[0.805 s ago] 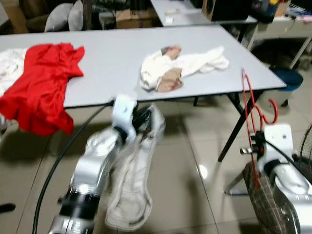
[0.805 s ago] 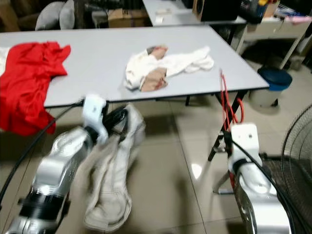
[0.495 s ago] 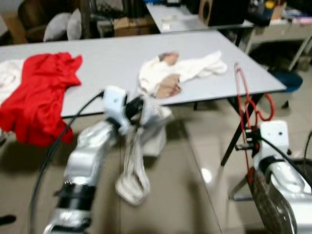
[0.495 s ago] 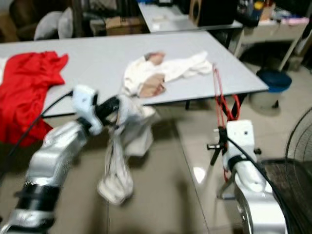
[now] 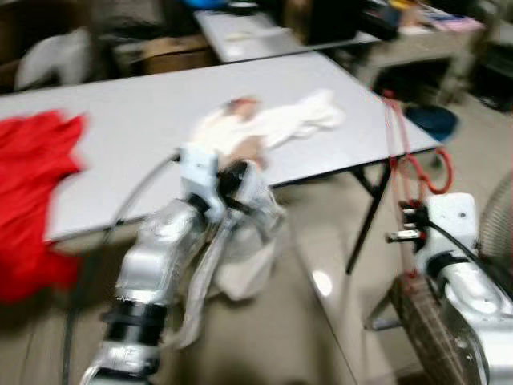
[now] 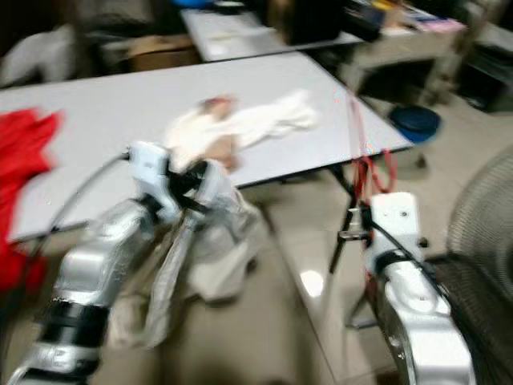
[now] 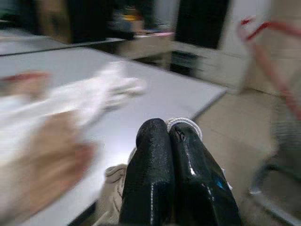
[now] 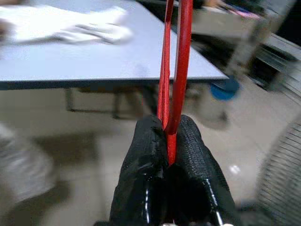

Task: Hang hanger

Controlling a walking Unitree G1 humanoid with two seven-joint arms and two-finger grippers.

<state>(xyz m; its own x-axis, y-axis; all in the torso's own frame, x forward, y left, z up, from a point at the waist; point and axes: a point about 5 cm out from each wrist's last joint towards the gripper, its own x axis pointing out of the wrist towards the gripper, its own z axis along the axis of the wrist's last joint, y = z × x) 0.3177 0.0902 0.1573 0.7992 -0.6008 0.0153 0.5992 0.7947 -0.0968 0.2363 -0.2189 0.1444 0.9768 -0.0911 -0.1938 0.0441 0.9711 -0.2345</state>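
A thin red hanger (image 5: 398, 148) stands upright in my right gripper (image 5: 407, 227), off the table's right front corner. The right wrist view shows the black fingers (image 8: 141, 160) shut on the red hanger (image 8: 180, 56) wire. My left gripper (image 5: 233, 178) is at the front edge of the grey table (image 5: 120, 120), shut on a pale beige garment (image 5: 240, 261) that hangs toward the floor. In the left wrist view the fingertips (image 7: 155, 141) are pressed together with the garment's fabric (image 7: 113, 193) behind them. The picture is blurred.
A heap of white and tan clothes (image 5: 268, 128) lies on the table just beyond my left gripper. A red garment (image 5: 32, 184) drapes over the table's left front edge. A fan grille (image 6: 481, 233) stands at the right, a blue bin (image 5: 431, 120) behind the table's leg (image 5: 365, 220).
The camera has swung right, so the table and clothes sit further left. The beige garment has swung and bunched under my left gripper. My right gripper still holds the hanger upright.
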